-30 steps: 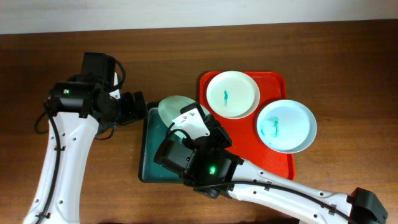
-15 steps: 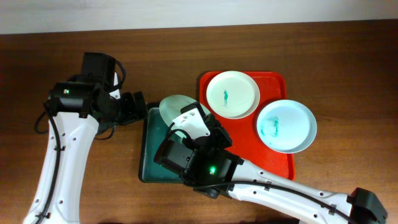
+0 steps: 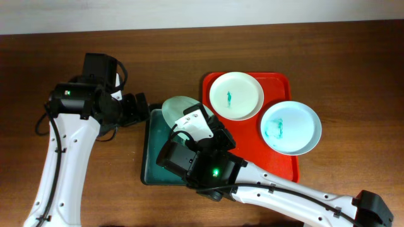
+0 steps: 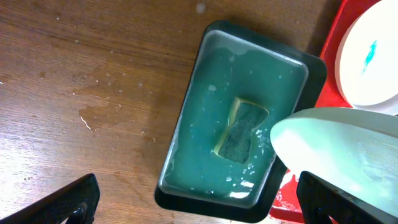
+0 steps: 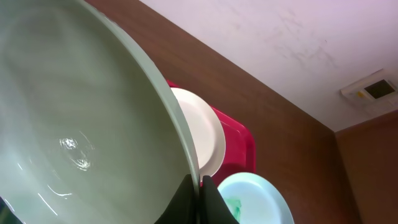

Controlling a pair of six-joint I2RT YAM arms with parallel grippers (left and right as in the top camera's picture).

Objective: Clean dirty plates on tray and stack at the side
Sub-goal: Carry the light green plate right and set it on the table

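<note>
Progress is slight, by my reading: no plate stands stacked on the counter (image 3: 347, 57) to either side. Two plates lie on the red tray (image 3: 278, 167), a white plate (image 3: 236, 94) and a pale blue-green plate (image 3: 291, 127), each with its teal smear unwiped. The third, the held plate (image 5: 74, 124), is tilted above the teal basin (image 4: 186, 124), with the right claw (image 5: 200, 190) pinched together on its rim. The left claw (image 4: 198, 183) hangs near the basin's left end with its fingers apart and empty, and the sponge (image 4: 241, 130) lies loose in the water.

From above, the right arm covers most of the basin and hides the sponge. The held plate's inner face shows wet gleams and no smear, but it is cropped, so I cannot call it clean.
</note>
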